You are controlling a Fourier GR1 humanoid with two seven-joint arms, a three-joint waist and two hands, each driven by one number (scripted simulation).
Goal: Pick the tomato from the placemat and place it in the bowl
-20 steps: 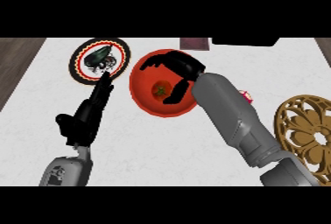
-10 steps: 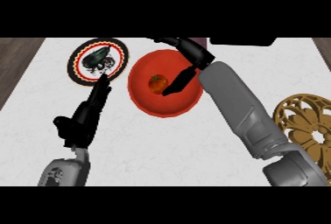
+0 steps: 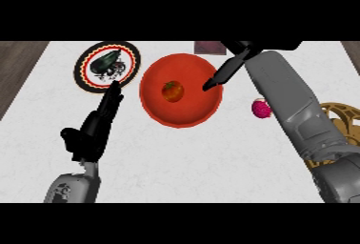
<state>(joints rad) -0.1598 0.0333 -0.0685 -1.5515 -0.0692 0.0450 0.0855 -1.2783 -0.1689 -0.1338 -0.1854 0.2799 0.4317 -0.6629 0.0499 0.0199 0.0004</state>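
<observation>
The tomato [image 3: 172, 90] lies inside the red bowl [image 3: 159, 107] at the counter's middle. My right hand [image 3: 226, 69] hangs over the bowl's right rim with straight fingers pointing down-left, open and holding nothing. A round placemat [image 3: 85, 64] with a dark patterned middle lies at the back left. My left hand [image 3: 100, 119] stands open in front of the placemat, left of the bowl, fingers up, tips near the placemat's lower edge.
A small pink object [image 3: 261, 108] lies right of the bowl, next to my right forearm. A golden openwork trivet [image 3: 346, 116] sits at the right edge. A dark square object [image 3: 208, 46] lies at the back.
My right hand has lifted off the bowl and drawn back to the upper right, its fingers straightened. The tomato now lies uncovered in the bowl. The pink object has come into view.
</observation>
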